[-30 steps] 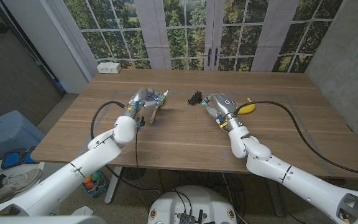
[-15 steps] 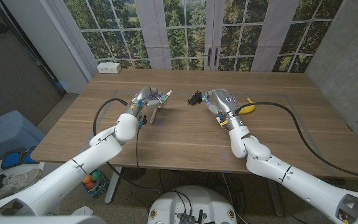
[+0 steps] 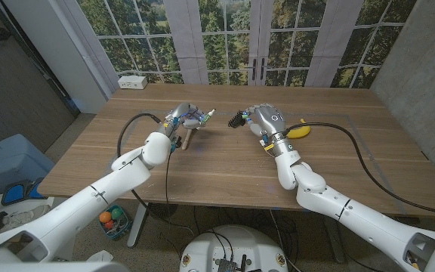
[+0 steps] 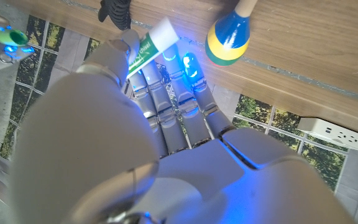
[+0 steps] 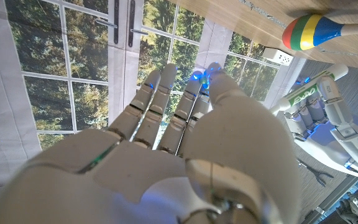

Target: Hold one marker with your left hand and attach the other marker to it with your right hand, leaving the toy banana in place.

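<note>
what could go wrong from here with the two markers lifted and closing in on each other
The left hand pinches its white marker with only a short tip showing, so a push could tilt it. The right hand covers most of its green marker, making alignment hard to judge. The toy banana lies just behind the right hand and could get nudged.

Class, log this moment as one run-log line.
left hand: holds marker, raised | right hand: holds green marker, facing it | markers: apart | toy banana: on table

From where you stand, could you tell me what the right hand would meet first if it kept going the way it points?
Probably the marker held in the left hand, though depth is uncertain.
</note>
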{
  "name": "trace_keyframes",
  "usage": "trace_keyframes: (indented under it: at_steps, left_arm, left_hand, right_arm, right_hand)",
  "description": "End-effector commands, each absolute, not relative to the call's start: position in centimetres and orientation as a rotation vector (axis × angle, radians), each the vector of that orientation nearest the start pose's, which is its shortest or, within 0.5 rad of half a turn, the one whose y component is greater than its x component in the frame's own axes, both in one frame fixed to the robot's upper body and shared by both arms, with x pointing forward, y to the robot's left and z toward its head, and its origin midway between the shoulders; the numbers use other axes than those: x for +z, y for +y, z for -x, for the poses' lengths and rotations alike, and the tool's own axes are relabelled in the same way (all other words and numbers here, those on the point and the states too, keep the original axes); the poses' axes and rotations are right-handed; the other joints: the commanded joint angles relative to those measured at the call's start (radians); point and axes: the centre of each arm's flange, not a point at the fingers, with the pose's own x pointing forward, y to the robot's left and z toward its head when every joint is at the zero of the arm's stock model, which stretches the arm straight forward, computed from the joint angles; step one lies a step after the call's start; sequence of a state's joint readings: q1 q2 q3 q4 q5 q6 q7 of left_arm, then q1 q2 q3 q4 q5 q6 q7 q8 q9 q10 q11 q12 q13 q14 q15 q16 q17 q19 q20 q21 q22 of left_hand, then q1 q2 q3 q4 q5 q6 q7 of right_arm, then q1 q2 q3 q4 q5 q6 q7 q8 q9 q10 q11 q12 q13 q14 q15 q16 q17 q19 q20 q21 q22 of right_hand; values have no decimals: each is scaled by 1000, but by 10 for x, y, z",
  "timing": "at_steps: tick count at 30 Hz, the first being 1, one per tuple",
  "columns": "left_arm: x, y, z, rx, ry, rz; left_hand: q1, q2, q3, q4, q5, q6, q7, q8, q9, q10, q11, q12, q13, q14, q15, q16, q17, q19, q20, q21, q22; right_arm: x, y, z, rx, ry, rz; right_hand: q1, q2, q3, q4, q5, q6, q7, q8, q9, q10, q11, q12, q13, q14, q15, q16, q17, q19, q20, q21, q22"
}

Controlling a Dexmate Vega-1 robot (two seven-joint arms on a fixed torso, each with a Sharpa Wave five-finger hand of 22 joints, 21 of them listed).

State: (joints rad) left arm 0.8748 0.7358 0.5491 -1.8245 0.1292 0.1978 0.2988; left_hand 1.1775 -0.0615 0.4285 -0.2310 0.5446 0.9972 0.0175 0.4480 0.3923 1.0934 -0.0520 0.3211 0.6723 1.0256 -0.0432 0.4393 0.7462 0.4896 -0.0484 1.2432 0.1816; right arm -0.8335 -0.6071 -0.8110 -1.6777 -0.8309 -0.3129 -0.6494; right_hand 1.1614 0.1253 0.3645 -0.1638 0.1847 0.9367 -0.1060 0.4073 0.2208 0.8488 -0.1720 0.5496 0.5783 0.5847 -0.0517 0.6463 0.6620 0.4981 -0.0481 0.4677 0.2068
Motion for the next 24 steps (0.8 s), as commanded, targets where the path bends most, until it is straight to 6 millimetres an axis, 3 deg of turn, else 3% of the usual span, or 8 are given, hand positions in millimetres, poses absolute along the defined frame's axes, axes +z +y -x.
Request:
trace_keyframes:
  at_steps: [1, 24]
  left_arm:
    - [18, 206, -588, -13, -651, -951]
    - [32, 190, -586, -85, -624, -1067]
  left_hand:
    - [0, 11, 74, 64, 10, 66, -62, 2, 27, 149, -144, -1, 5, 130, -195, -2, 5, -3, -93, 9, 1]
    - [-2, 7, 82, 64, 9, 72, -61, 0, 27, 156, -144, -9, 13, 134, -195, -12, 17, -4, -92, 15, 0]
  right_arm:
    - [-36, -127, -566, -404, -1074, 1353]
    - [-29, -115, -560, -390, -1148, 1372]
  right_hand:
    - [-6, -1, 2, 2, 7, 75, -35, 9, 4, 32, -23, 9, 8, 11, -179, -5, 6, -1, -18, 10, 4]
    - [-5, -2, 0, 0, 7, 75, -38, 12, 3, 33, -26, 13, 29, 17, -179, -17, 16, -7, -20, 23, 3]
